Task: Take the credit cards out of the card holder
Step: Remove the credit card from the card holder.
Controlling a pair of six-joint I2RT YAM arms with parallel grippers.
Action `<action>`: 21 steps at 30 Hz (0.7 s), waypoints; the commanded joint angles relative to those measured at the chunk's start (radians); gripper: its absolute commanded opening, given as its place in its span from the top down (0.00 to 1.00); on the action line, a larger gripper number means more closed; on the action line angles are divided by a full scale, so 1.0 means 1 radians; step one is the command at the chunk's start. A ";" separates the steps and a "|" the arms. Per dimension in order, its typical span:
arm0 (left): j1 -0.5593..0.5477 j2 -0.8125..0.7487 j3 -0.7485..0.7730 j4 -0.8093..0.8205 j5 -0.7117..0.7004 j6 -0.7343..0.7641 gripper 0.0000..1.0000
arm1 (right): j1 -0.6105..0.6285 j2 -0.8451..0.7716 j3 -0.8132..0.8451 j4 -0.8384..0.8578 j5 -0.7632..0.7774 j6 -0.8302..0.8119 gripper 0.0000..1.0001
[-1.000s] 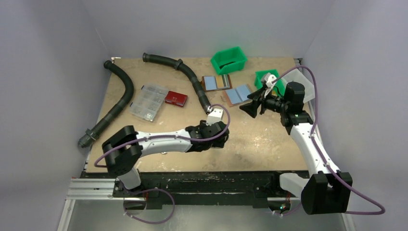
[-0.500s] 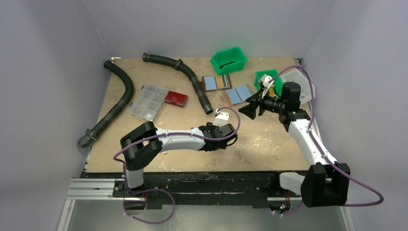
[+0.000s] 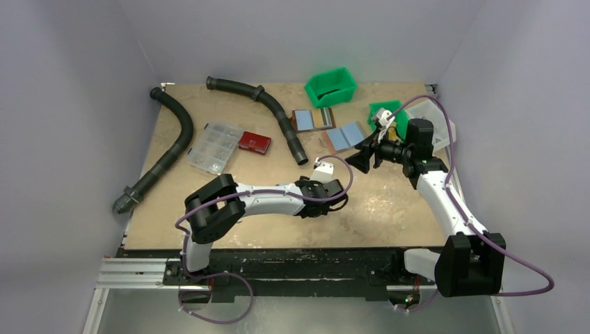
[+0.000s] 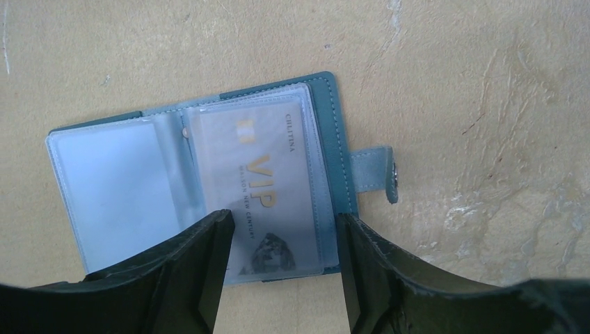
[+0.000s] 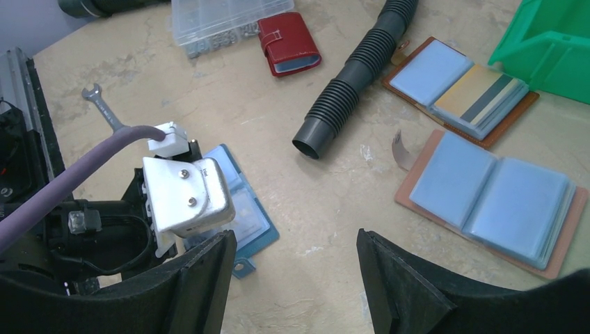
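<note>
The card holder [image 4: 202, 188] lay open and flat on the surface [image 4: 487, 83], toward the near middle of it, its teal cover facing down and its snap tab [image 4: 376, 174] sticking out to one side. A pale card marked "VIP" [image 4: 271, 188] sat inside a clear sleeve on the tab side, while the sleeve on the other side looked plain light blue.

The left end effector [image 4: 282, 229] hovered directly over the holder with its jaws apart, one finger at each side of the VIP card's near end; whether the fingers touched the sleeve could not be told. From overhead, the left end effector [image 3: 327, 202] covered the holder almost entirely.

The right end effector [image 5: 296, 243] hung above the surface with its jaws spread and nothing between them, pointed toward the left arm and the card holder [image 5: 243, 209] beneath it.

Farther back lay two brown-backed holders with blue sleeves [image 5: 463, 87] [image 5: 494, 198], both open, a black corrugated hose [image 5: 355, 76], a red wallet [image 5: 289, 43], a clear compartment box [image 5: 222, 17], a green bin [image 5: 549, 42] and a small wrench [image 5: 104, 108].
</note>
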State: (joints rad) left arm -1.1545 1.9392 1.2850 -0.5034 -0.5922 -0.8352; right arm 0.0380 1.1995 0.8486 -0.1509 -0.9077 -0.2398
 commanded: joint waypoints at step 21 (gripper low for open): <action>-0.007 -0.158 -0.133 0.151 0.033 0.088 0.36 | -0.003 0.018 0.046 -0.001 -0.016 -0.016 0.28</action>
State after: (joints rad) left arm -1.1591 1.8744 1.1904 -0.4236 -0.5770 -0.7921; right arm 0.0380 1.2091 0.8486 -0.1574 -0.9081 -0.2409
